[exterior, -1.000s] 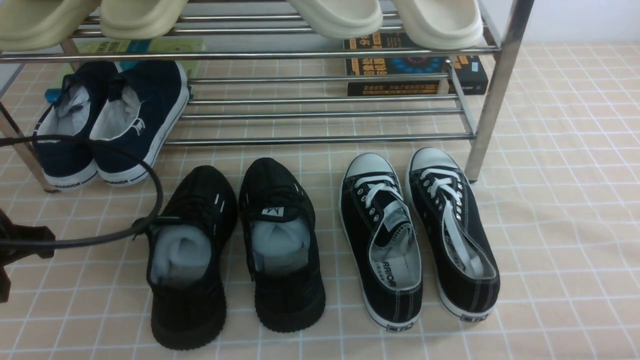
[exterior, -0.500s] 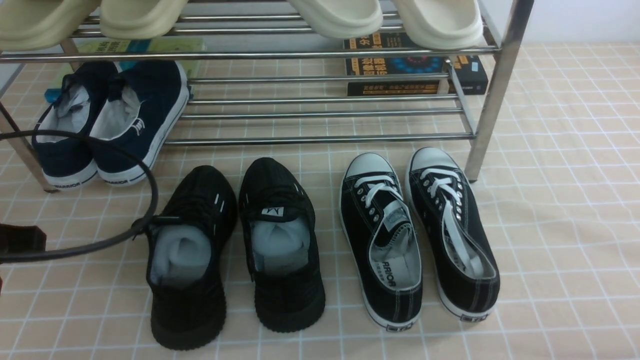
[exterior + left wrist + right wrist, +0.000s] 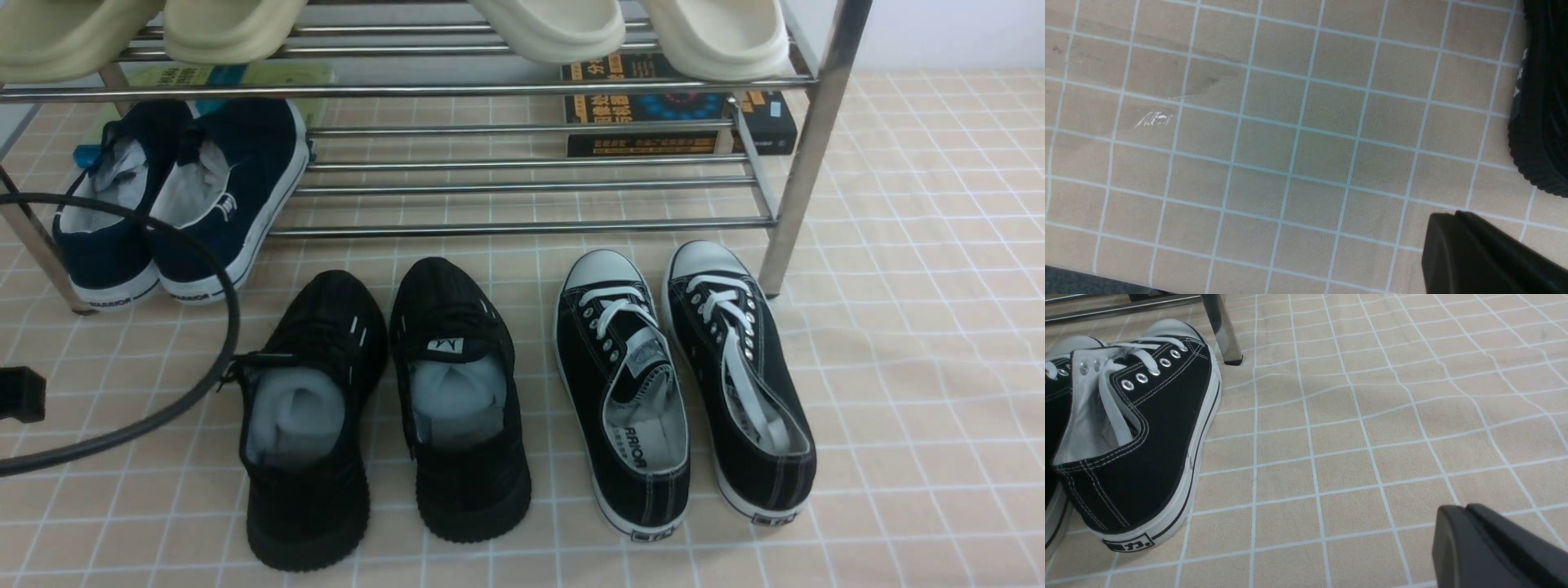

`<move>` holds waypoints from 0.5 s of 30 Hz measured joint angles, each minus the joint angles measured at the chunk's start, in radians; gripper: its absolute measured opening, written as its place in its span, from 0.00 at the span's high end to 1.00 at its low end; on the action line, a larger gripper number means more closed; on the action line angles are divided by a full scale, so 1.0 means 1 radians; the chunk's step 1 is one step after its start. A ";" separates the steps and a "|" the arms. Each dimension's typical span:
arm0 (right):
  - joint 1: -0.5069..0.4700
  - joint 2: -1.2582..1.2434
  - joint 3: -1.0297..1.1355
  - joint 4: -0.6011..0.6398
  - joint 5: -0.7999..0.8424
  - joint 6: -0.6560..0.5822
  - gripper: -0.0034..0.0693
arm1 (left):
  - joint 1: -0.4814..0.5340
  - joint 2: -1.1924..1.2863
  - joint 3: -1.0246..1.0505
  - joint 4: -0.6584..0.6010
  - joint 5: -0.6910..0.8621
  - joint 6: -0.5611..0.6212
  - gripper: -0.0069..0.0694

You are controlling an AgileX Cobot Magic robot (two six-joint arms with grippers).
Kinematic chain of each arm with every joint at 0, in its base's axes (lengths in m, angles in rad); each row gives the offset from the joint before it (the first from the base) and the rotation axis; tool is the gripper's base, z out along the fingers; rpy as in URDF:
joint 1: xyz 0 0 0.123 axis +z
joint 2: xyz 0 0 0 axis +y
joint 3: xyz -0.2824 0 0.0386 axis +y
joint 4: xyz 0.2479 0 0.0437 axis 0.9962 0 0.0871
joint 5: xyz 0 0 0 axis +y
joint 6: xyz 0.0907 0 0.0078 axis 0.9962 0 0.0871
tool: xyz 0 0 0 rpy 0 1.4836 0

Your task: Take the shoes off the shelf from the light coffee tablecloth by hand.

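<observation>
The shelf (image 3: pixel 522 228) has two tiers in sight, both of shiny tubular bars. Its upper tier carries four cream clogs (image 3: pixel 559 28), cut off by the top of the front view, two toward the left and two toward the right. On the lower tier, at the left end, sit the navy sneakers (image 3: pixel 224 192), side by side, with white soles and pale linings, their heels jutting past the front bar. Beyond the lower bars, a green book (image 3: pixel 286 76) shows at the left and a black book (image 3: pixel 645 106) with orange print at the right.

The black shoes (image 3: pixel 461 408) stand upright on the cloth (image 3: pixel 914 367), in front of the shelf, toes toward it. They are black all over, with dark laces and thick, ridged soles. White paper (image 3: pixel 295 416) fills each opening. The right shoe has a small white label on its tongue; the left one shows two short white marks on its side. They stand near each other, with cloth between their heels. To their right, the canvas pair (image 3: pixel 767 392) has white toe caps and laces, and pale, open insides.

The left tool (image 3: pixel 1453 216) is closed, empty, over the cloth near a black sole. The right tool (image 3: pixel 1461 510) is narrow, its tips together with nothing between them, well apart from the canvas pair.
</observation>
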State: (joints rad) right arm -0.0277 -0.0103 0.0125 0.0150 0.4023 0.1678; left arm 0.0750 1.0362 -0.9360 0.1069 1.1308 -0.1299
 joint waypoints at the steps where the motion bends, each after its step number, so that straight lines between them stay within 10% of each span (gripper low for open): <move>1: 0.000 0.000 0.000 0.000 0.000 -0.004 0.91 | 0.000 0.000 0.000 0.000 0.006 0.003 0.91; 15: 0.000 0.000 0.000 -0.001 -0.005 -0.080 0.88 | 0.000 -0.190 0.000 -0.181 0.088 0.173 0.91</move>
State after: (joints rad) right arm -0.0277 -0.0103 0.0125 0.0140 0.3978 0.0878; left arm 0.0750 0.8463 -0.9360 -0.0738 1.2186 0.0435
